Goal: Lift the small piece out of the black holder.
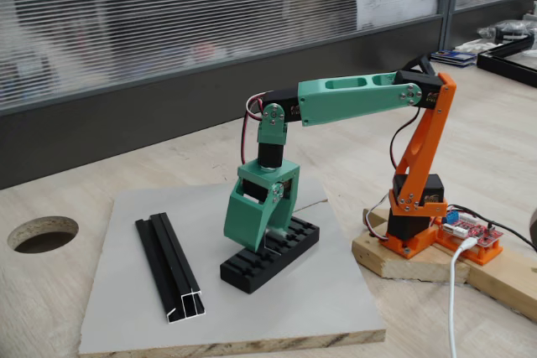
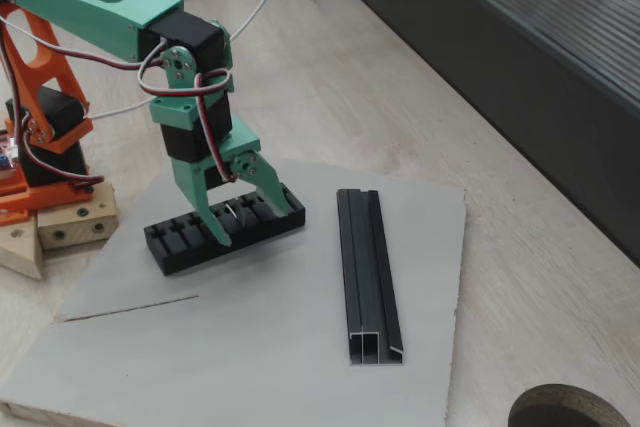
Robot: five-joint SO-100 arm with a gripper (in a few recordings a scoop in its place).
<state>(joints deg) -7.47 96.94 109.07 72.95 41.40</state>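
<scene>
The black holder [image 1: 281, 251] [image 2: 180, 240], a short slotted block, lies on the grey board [image 1: 319, 299] [image 2: 260, 347]. My green gripper [image 1: 264, 236] [image 2: 256, 224] points down over the holder's middle. It is open, with the fingers spread along the length of the block. A small grey glint, apparently the small piece [image 2: 233, 212], sits in a slot between the fingers. The fingers are not touching it. In a fixed view the gripper body hides most of that slot, and only a thin pale sliver [image 1: 266, 243] shows there.
A long black channel rail [image 1: 170, 267] [image 2: 367, 272] lies on the board beside the holder. The orange arm base [image 1: 417, 215] [image 2: 40, 137] stands on a wooden block with a red circuit board [image 1: 471, 232] and cables. There is a round hole [image 1: 42, 233] [image 2: 570, 409] in the table.
</scene>
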